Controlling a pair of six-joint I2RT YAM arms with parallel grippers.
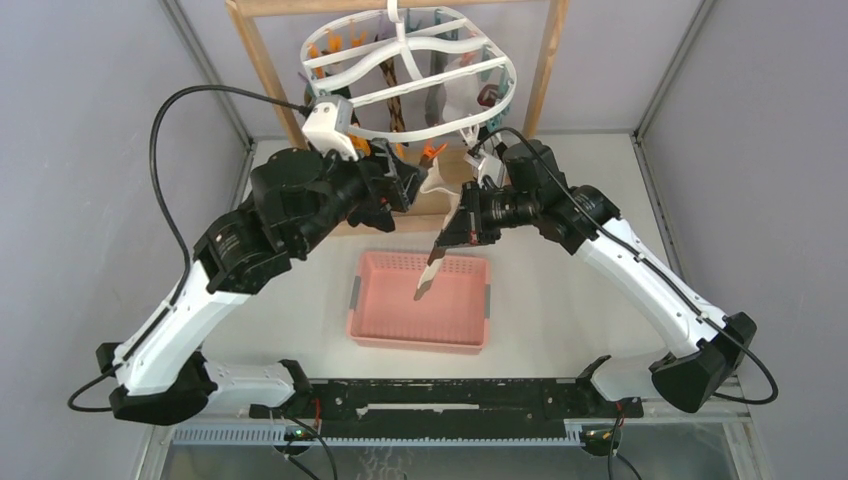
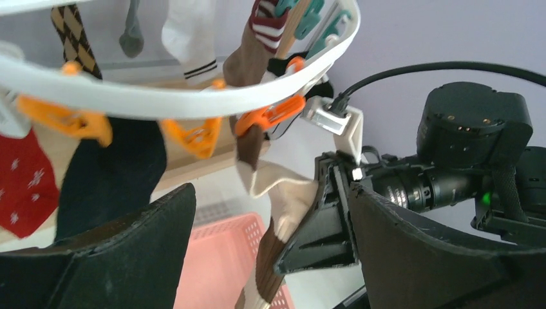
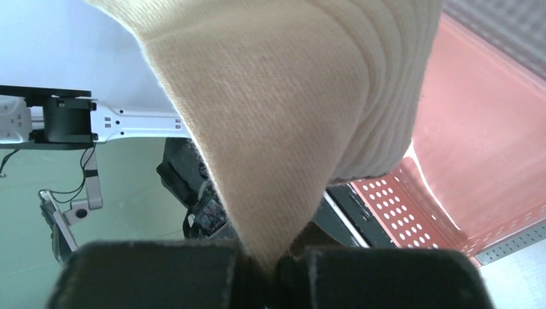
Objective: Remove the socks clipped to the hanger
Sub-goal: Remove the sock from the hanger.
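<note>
While right gripper (image 1: pixel 448 236) pinches sock (image 1: pixel 430 270), left gripper (image 1: pixel 405 188) gapes empty; white table (image 1: pixel 570 200), grey walls (image 1: pixel 90 100).

I find no writing, label, brand or number that I can read anywhere in my views.

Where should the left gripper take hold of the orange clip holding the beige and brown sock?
Pinch the orange clip by its free tail, the end away from the beige-and-brown sock, probably coming from below the hanger rim. It hangs tilted, mouth biting the sock's brown cuff; the right gripper grips the sock lower down.
</note>
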